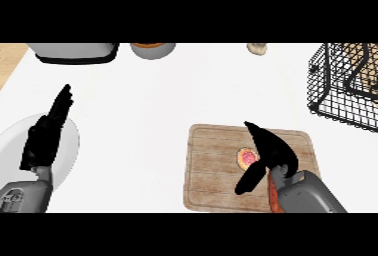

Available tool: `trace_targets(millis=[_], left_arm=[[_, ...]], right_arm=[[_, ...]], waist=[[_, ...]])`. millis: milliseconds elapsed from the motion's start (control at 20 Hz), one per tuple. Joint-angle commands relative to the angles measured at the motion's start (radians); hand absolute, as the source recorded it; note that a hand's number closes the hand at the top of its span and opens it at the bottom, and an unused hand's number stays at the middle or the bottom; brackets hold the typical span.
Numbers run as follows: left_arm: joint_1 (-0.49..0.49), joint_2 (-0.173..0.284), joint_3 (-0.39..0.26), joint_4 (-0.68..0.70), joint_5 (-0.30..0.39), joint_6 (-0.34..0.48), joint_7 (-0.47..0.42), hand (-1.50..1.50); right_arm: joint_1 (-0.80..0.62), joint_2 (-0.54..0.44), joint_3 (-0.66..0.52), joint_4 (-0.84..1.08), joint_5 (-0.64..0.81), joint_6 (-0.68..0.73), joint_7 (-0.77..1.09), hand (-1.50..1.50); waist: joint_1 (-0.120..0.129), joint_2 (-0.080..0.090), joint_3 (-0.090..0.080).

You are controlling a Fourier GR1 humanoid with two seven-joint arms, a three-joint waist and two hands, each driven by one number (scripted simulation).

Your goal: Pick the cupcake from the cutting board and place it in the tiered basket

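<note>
A small cupcake [246, 157] with a pink top and tan rim sits on the wooden cutting board [214, 170], at about the board's middle. My right hand [272, 150] hovers over it from the right, fingers stretched up and left and the thumb [249, 181] below, so the cupcake lies in the gap between them; the hand hides its right side. The hand is open. The black wire tiered basket [339, 85] stands at the far right edge. My left hand [46, 132] rests open at the left, fingers pointing up.
A white plate [70, 150] lies under my left hand. A grey appliance [74, 52] and a bowl [153, 50] stand along the back edge, with a small pale object [257, 48] further right. Wooden parts show inside the basket.
</note>
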Motion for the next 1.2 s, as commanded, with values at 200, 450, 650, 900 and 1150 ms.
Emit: trace_targets(millis=[200,450,650,900,1150], left_arm=[[0.059,-0.036,-0.015,-0.046,-0.012,-0.004,-0.012,0.0],[0.011,-0.034,-0.001,-0.008,-0.039,0.009,-0.012,0.0],[0.067,-0.046,-0.01,-0.073,-0.053,0.008,-0.009,0.0],[0.013,-0.06,-0.01,-0.018,-0.064,0.001,0.001,0.0],[0.005,-0.025,0.015,-0.093,-0.033,-0.035,0.07,0.0]], right_arm=[[-0.015,0.1,0.02,0.079,-0.036,0.124,0.096,1.5],[-0.091,0.025,0.025,0.156,0.059,0.175,-0.116,1.5],[-0.04,0.145,0.006,0.102,0.073,0.11,-0.024,1.5],[-0.015,0.143,-0.084,-0.055,0.037,0.136,0.04,1.5],[-0.063,0.144,-0.123,-0.045,0.184,-0.032,-0.034,1.5]], waist=[[0.006,-0.002,0.0],[0.003,0.0,0.0],[0.003,-0.001,0.0],[-0.003,-0.001,0.0],[0.005,-0.003,0.001]])
